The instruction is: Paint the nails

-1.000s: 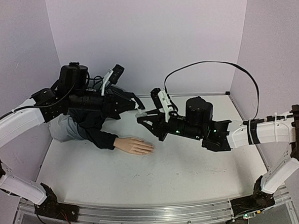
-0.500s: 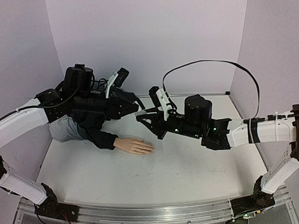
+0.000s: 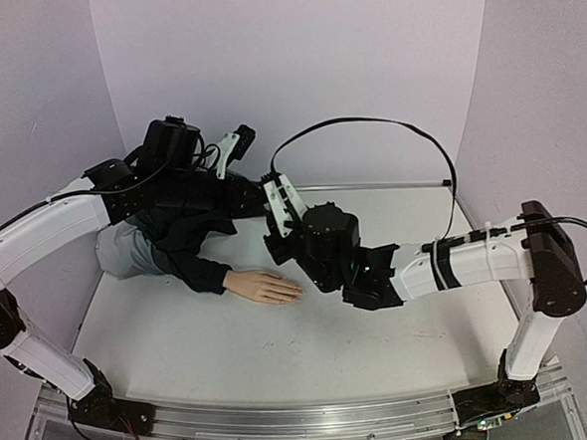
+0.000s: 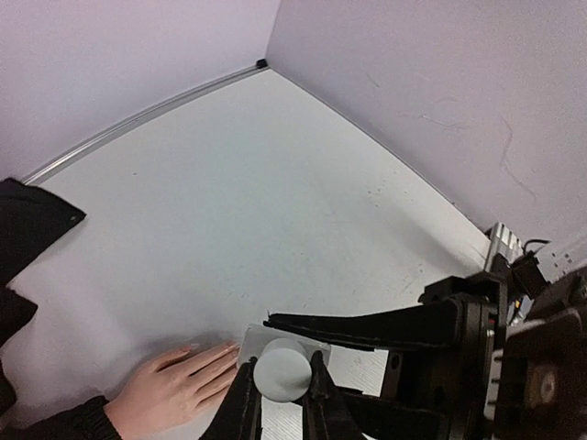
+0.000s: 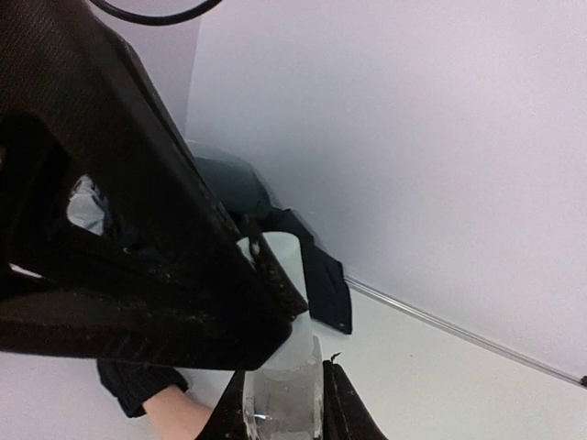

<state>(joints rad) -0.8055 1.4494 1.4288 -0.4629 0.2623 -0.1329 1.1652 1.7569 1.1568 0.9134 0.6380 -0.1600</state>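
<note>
The pale mannequin hand (image 3: pixel 266 286) lies flat on the table, coming out of a dark sleeve (image 3: pixel 199 269). Its nails (image 3: pixel 295 292) are at the fingertips and too small to make out. The hand also shows in the left wrist view (image 4: pixel 174 387). My right gripper (image 3: pixel 275 243) is shut on a small clear bottle (image 5: pixel 282 396) and holds it in the air beyond the hand. My left gripper (image 3: pixel 260 200) is shut on the bottle's white cap (image 4: pixel 282 370) from the other end. The cap (image 5: pixel 292 261) also shows in the right wrist view.
Grey cloth (image 3: pixel 124 252) lies by the sleeve at the left wall. Lilac walls close the table on three sides. A black cable (image 3: pixel 368 126) arcs above the right arm. The metal rail (image 3: pixel 286 420) runs along the near edge.
The right arm has swung left and turned its wrist, carrying the bottle toward the left gripper. The left gripper has drawn up and back a little and is now closed on the cap.
</note>
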